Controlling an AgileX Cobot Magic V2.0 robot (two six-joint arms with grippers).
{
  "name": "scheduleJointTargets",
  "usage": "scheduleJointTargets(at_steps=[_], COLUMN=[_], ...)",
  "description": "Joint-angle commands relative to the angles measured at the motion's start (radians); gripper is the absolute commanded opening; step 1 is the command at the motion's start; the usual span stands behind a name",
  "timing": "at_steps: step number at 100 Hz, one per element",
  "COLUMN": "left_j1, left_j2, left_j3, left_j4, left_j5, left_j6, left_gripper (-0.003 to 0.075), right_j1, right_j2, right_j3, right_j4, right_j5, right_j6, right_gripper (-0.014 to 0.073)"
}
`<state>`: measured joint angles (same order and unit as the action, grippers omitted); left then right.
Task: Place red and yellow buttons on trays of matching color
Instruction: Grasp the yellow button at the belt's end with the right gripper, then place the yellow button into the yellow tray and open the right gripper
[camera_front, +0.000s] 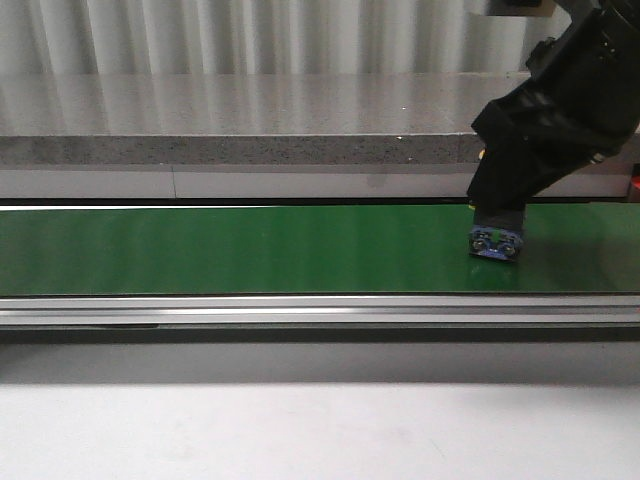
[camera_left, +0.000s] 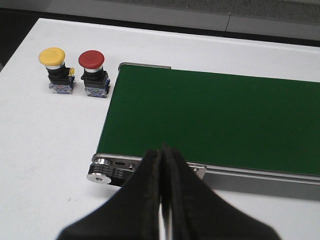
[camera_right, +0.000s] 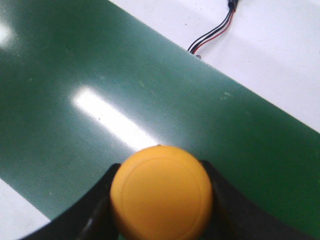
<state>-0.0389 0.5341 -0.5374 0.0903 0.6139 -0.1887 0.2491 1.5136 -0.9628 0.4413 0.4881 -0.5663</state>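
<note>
Your right hand (camera_right: 162, 200) is clamped on a yellow button (camera_right: 161, 192), fingers pressing either side just under its domed cap. In the front view the same button's blue-and-grey base (camera_front: 495, 243) sits at or just above the green conveyor belt (camera_front: 250, 248), toward its right end; you cannot tell whether it touches. Your left hand (camera_left: 164, 200) hangs closed and empty over the near edge of the belt's left end. Beyond that end, on the white desk (camera_left: 60, 150), stand a second yellow button (camera_left: 52, 56) and a red button (camera_left: 91, 59), side by side, upright, just apart from each other. No trays show in any view.

Judge these buttons as rigid plastic switches, light, and not fragile. The cap is smooth and rounded, so it is likely slippery; a grip on the dome itself would tend to squeeze out. Take hold below the cap, on the black collar or the squarer block beneath, where flat sides give the fingers purchase. The wide cap makes each one top-heavy on a small base, so set it down square and let go only once the base is flat, or it may tip. Approach the two standing buttons from outside, since the gap between them looks tight.
</note>
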Motion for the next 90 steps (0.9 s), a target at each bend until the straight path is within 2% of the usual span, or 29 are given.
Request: scheduleJointTargets(at_steps=[1, 20, 37, 56, 67, 77, 90], left_j1=[-0.01, -0.01, -0.01, -0.01, -0.01, -0.01, -0.01], left_j2=[0.002, 0.002, 0.002, 0.002, 0.002, 0.002, 0.002], left_j3=[-0.027, -0.027, -0.027, -0.027, -0.027, -0.027, -0.027], left_j4=[-0.002, -0.002, -0.002, -0.002, -0.002, -0.002, -0.002], left_j5=[-0.065, -0.065, -0.065, -0.065, -0.065, -0.065, -0.065], left_j6=[-0.001, -0.001, -0.001, -0.001, -0.001, -0.001, -0.001], left_gripper=[-0.002, -0.002, -0.002, -0.002, -0.002, -0.002, -0.002], right_j1=[-0.011, -0.097, -0.288, -0.554, -0.684, -0.738, -0.742], right_j2=[-0.054, -0.151, -0.271, -0.405, -0.476, -0.523, -0.547], right_j3=[-0.027, -0.027, -0.027, -0.024, 0.0, 0.05, 0.111], right_j4=[0.023, 0.022, -0.026, -0.175, -0.246, -0.353, -0.537], right_j5=[-0.048, 0.008, 0.121, 0.294, 0.35, 0.354, 0.341], right_j6=[0.035, 0.114, 0.234, 0.378, 0.516, 0.62, 0.761], right_gripper=[0.0196, 0.0196, 0.0196, 0.0196, 0.0196, 0.0196, 0.0196])
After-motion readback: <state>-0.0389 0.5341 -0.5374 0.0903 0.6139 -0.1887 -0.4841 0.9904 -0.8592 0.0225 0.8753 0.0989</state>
